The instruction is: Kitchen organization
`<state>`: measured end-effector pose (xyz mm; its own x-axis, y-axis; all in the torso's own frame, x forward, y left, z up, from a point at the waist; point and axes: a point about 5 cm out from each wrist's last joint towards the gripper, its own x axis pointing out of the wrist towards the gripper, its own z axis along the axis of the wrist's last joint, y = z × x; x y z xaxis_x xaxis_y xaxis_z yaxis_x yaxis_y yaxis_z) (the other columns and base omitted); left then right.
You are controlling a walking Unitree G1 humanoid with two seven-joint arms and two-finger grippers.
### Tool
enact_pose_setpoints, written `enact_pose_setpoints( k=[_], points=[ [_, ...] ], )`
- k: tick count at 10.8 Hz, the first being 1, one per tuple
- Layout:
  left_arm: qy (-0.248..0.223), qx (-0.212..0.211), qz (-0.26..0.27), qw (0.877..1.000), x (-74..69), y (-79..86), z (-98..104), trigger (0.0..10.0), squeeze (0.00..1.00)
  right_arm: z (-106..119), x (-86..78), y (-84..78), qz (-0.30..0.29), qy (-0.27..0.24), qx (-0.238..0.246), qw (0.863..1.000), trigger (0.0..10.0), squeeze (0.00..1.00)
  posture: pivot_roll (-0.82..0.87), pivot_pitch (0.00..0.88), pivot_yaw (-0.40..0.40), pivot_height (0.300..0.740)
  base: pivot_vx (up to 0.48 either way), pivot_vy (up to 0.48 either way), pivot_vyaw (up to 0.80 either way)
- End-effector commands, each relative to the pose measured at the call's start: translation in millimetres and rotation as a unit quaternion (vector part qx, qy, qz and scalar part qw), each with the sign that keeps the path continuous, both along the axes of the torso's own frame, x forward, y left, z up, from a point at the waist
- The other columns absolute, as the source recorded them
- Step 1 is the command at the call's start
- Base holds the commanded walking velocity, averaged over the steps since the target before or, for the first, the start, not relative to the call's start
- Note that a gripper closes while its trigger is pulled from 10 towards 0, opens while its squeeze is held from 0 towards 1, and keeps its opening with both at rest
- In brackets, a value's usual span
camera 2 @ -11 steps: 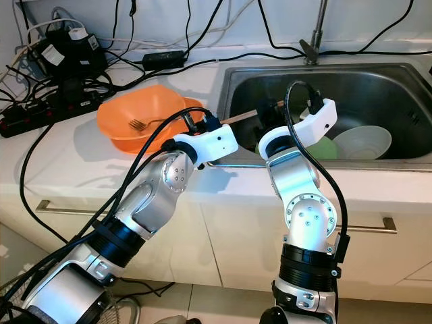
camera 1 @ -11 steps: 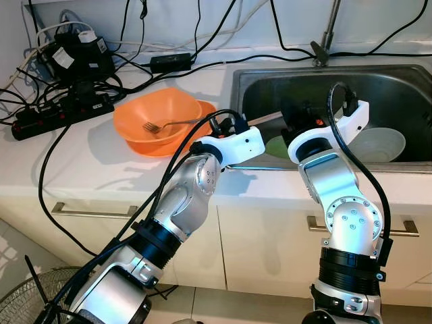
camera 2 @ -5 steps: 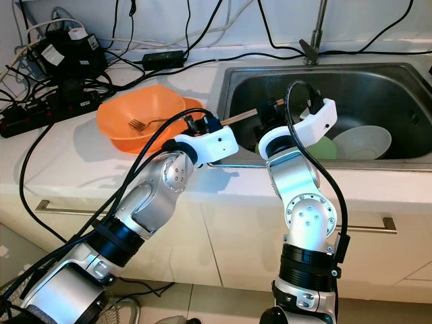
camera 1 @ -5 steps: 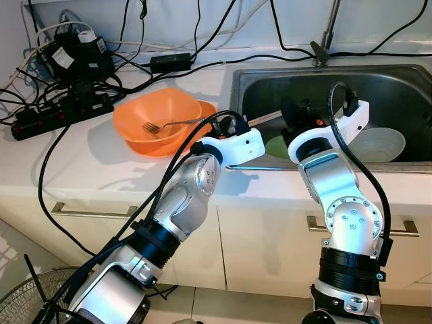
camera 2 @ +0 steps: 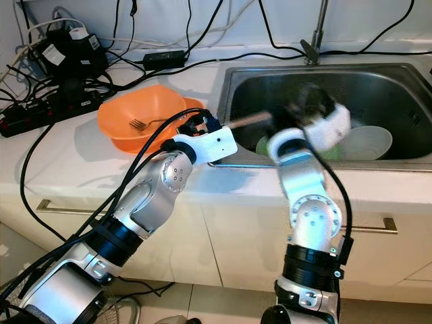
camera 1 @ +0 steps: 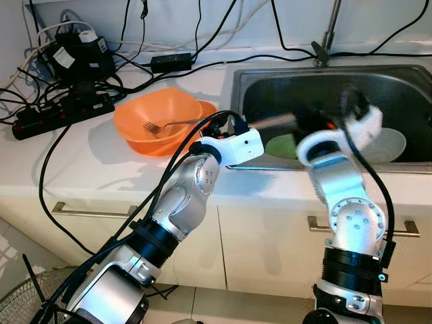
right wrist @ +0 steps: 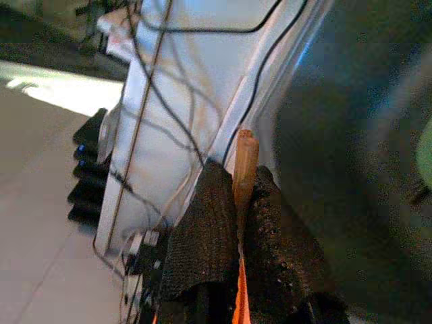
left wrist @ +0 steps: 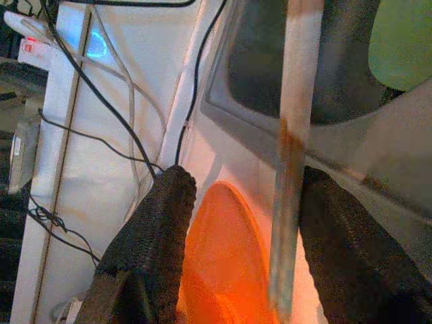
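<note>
White table with a steel sink sunk into it on the right. Tap at the back edge of the sink. Orange bowl on the table just left of the sink, with a fork lying in it. Orange plate poking out from under the bowl. Lots of black wires and a power strip at the back left of the table. Bare white table in front of the bowl, up to the front edge.

In the sink, a green plate and a white bowl, both partly hidden behind the right arm. Right arm blurry, bent up from below and reaching over the sink's front rim. Right pincer closed tight on a wooden stick. Stick sticking out toward the left rim of the sink, seen as a blurry bar in the left eye view. Hard to tell what kind of tool the stick is.

Left arm bent, reaching up to the sink's left front corner. Left pincer wide open, fingers well apart. Stick running between those fingers, touching neither as far as can be seen. Orange plate under the left pincer in the left wrist view.
</note>
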<state>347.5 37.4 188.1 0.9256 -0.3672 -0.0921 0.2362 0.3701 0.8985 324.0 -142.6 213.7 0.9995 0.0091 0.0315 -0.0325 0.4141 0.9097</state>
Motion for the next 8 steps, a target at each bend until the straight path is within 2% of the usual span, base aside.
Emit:
enact_pose_setpoints(
  k=[1, 2, 4, 5, 7, 8],
  points=[
    [-0.007, 0.005, -0.003, 1.000, -0.3, 1.4, 2.2, 10.0, 1.00, 4.4, 2.2, 1.3, -0.004, -0.002, 0.010, 1.000, 0.0, 0.00, 0.00, 0.000, 0.100, 0.740, 0.000, 0.000, 0.00],
    [0.003, 0.004, -0.017, 1.000, -2.3, -1.7, -0.7, 10.0, 1.00, 4.2, 3.3, -9.6, -0.049, 0.004, 0.005, 0.999, 0.0, 0.00, 0.00, 0.000, 0.103, 0.740, 0.000, 0.000, 0.00],
    [0.007, -0.004, -0.036, 0.999, -4.1, -5.2, 0.0, 10.0, 1.00, 7.4, 3.6, -20.2, -0.088, -0.006, 0.015, 0.996, 0.0, 0.00, 0.00, 0.000, 0.103, 0.740, 0.000, 0.000, 0.00],
    [0.019, -0.021, -0.047, 0.998, -6.4, -7.6, -1.4, 10.0, 0.00, 8.8, 3.4, -26.4, -0.110, -0.008, 0.023, 0.994, 0.0, 0.00, 0.00, 0.000, 0.103, 0.740, 0.000, 0.000, 0.00],
    [0.045, -0.058, -0.068, 0.995, -12.7, -10.6, -9.3, 10.0, 0.00, 12.7, 1.6, -48.3, -0.182, -0.015, 0.020, 0.983, 0.0, 0.00, 0.00, 0.000, 0.101, 0.740, 0.000, 0.000, 0.00],
    [0.090, -0.125, -0.083, 0.985, -17.6, -13.8, -14.8, 10.0, 0.00, 14.7, 1.9, -55.9, -0.199, -0.017, -0.001, 0.980, 0.0, 0.00, 0.00, 0.000, 0.102, 0.740, 0.000, 0.000, 0.00]
  ],
)
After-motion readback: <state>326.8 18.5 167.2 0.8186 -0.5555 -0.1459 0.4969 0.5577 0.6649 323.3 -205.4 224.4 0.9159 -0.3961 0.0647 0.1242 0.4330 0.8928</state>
